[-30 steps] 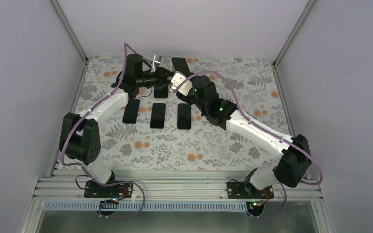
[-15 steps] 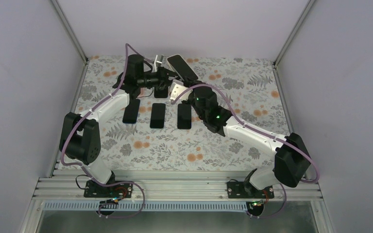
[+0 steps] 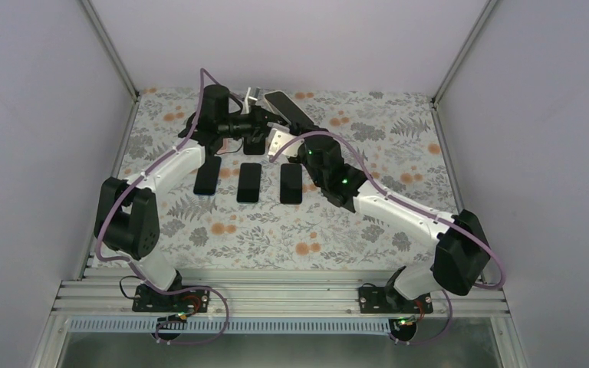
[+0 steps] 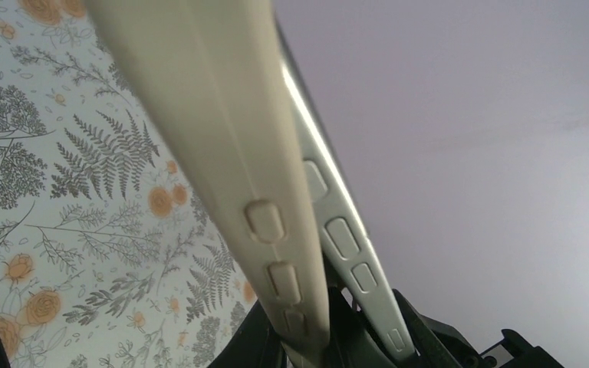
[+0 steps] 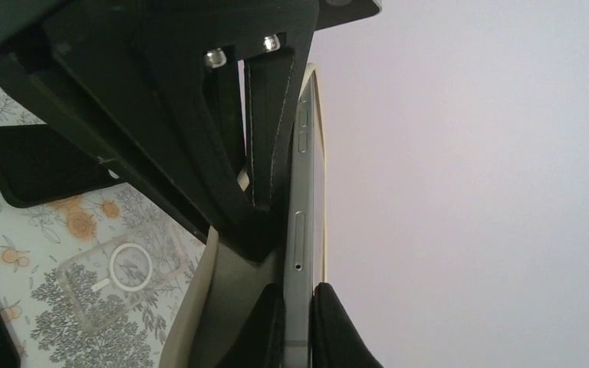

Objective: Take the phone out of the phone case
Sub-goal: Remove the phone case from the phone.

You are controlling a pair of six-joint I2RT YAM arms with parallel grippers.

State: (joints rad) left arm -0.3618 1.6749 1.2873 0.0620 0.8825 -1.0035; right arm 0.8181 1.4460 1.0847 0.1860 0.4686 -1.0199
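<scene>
Row of three flat black phones (image 3: 249, 182) at centre of floral-patterned table (image 3: 276, 230); beyond, at twelve o'clock, right gripper (image 5: 299, 326) pinching slim grey-edged phone (image 5: 297, 230), left gripper (image 4: 307, 341) clamped on cream silicone phone case (image 4: 230, 153), case edge splayed from phone, both aloft

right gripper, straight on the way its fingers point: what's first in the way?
The right gripper is shut on the phone. Straight ahead along the phone, it would first meet the left gripper, clamped on the phone case. They look close in the top view; the exact gap is unclear.
</scene>
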